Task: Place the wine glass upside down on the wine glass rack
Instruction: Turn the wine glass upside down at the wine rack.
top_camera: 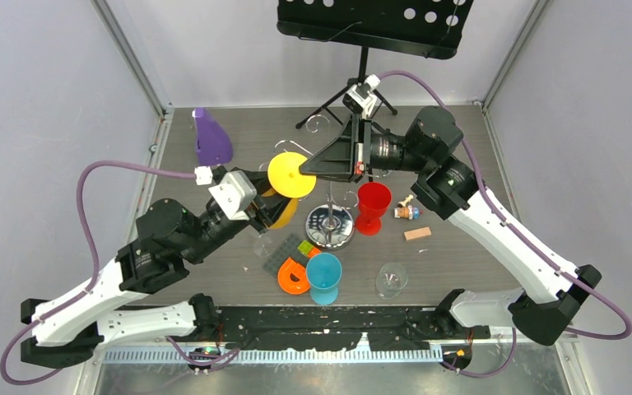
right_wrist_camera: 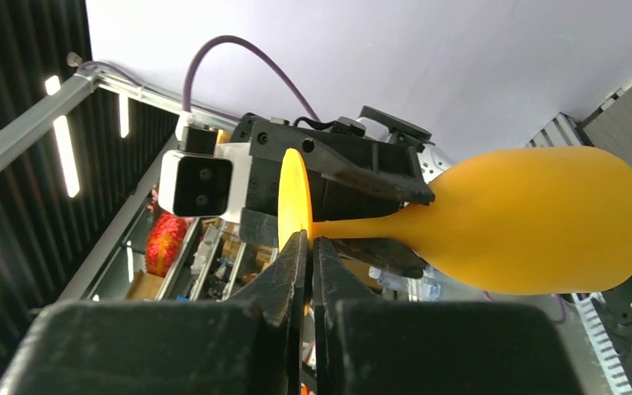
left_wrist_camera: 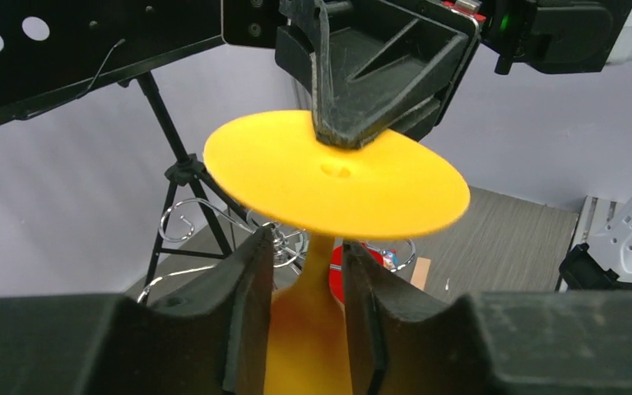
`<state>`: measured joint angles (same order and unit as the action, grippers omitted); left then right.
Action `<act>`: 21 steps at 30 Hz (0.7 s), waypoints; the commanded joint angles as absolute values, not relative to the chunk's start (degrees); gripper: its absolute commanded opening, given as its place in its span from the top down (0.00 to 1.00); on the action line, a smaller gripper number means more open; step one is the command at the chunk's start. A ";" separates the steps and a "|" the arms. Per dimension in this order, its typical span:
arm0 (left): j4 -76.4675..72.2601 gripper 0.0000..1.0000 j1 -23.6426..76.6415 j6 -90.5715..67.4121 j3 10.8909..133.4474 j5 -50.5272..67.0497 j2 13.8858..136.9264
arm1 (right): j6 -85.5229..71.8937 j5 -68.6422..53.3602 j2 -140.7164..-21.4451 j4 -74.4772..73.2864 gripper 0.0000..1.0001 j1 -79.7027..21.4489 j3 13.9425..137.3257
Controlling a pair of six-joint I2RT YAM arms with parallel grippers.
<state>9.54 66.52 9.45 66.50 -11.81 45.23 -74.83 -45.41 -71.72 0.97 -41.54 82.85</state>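
Probably this is a two-handed regrasp beside the rack [top_camera: 331, 227], whose mirror-like round base sits nearest on the table, with the lifted glass [top_camera: 295, 174] just beyond it. The left gripper [left_wrist_camera: 304, 317] is opening around the stem just under the foot. Further out, the right gripper [right_wrist_camera: 309, 276] is closed on the rim of the foot.

The glass hangs in the air, tilted, with the foot up and the bowl down toward the left arm. It is beside and above the rack's post and not yet on any wire arm.

To do this well, only one gripper should release, and only while the other's hold is firm. The underside of the foot must be free, so the stem can slide into a curled arm and the foot settle on top of the wire. Go gently: the rack is thin wire and looks easy to tip.

The glass looks like opaque yellow-orange plastic. It has a broad flat foot dimpled at its centre, a slim stem and a rounded, egg-shaped bowl.
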 commanded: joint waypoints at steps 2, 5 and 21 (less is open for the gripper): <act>5.74 0.61 66.45 8.88 63.22 -13.04 42.82 | -81.22 -44.37 -68.89 13.61 0.95 -41.35 82.57; 4.39 0.58 66.44 8.88 61.49 -12.88 41.59 | -82.32 -44.13 -68.95 15.12 0.95 -41.33 82.37; 2.98 0.80 66.43 10.28 61.08 -10.59 42.33 | -85.74 -44.51 -69.18 18.90 0.95 -41.40 80.47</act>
